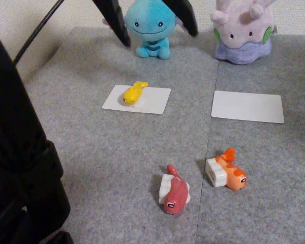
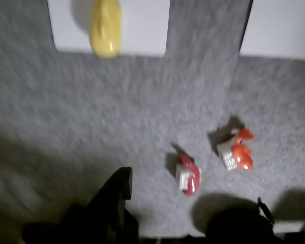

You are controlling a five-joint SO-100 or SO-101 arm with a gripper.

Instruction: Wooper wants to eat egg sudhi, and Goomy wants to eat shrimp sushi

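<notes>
Wooper (image 1: 148, 26) sits at the back centre of the grey mat, Goomy (image 1: 242, 31) at the back right. The yellow egg sushi (image 1: 134, 93) (image 2: 105, 28) lies on the white card (image 1: 155, 100) in front of Wooper. The orange shrimp sushi (image 1: 226, 173) (image 2: 237, 150) lies on the mat in the near right part of the fixed view. My gripper (image 1: 159, 38) hangs high over the mat, open and holding nothing. Its two black fingers (image 1: 116, 23) frame Wooper in the fixed view. In the blurred wrist view both fingers show at the bottom edge.
A second white card (image 1: 247, 107) (image 2: 279, 25) lies bare in front of Goomy. A dark red sushi toy (image 1: 175, 191) (image 2: 188, 176) rests just left of the shrimp sushi. The arm's black body (image 1: 20, 168) fills the left edge of the fixed view.
</notes>
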